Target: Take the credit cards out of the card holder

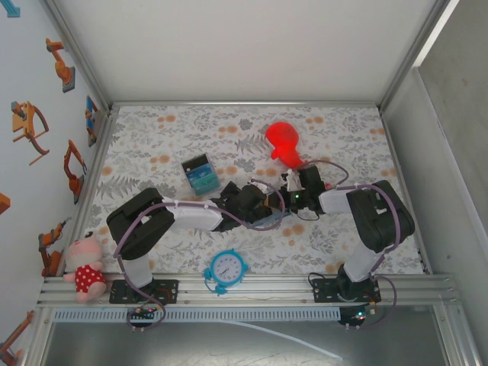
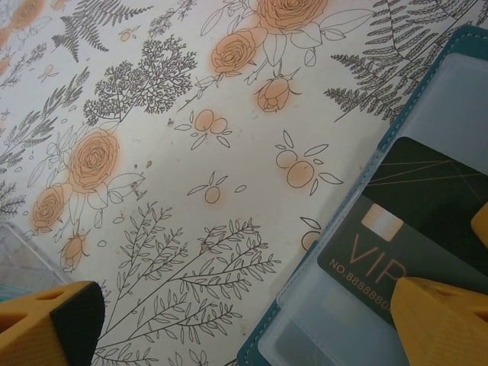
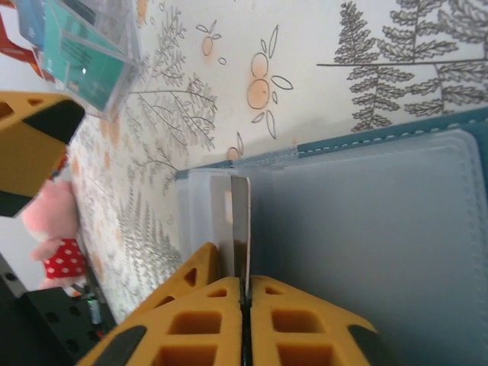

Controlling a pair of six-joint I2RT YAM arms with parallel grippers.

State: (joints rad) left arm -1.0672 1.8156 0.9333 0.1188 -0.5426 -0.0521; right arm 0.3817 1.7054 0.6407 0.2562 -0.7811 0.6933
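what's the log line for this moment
right end effector: shut on card edge | left end effector: open, over card holder | card holder: open, flat on table

From the holder (image 3: 366, 229), bare cloth (image 1: 351, 137) leaves room at 11 o'clock, from 1 to 2, and at 5. The red toy (image 1: 284, 142) stands at 12, the box (image 1: 200, 175) at 10, and the clock (image 1: 226, 268) at 7. The left arm (image 1: 191, 215) bars 9 o'clock and the right arm (image 1: 366, 206) bars 3.

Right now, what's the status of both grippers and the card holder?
Left gripper open, over the card holder. Right gripper shut on a card at the holder's edge. Teal box stands apart.
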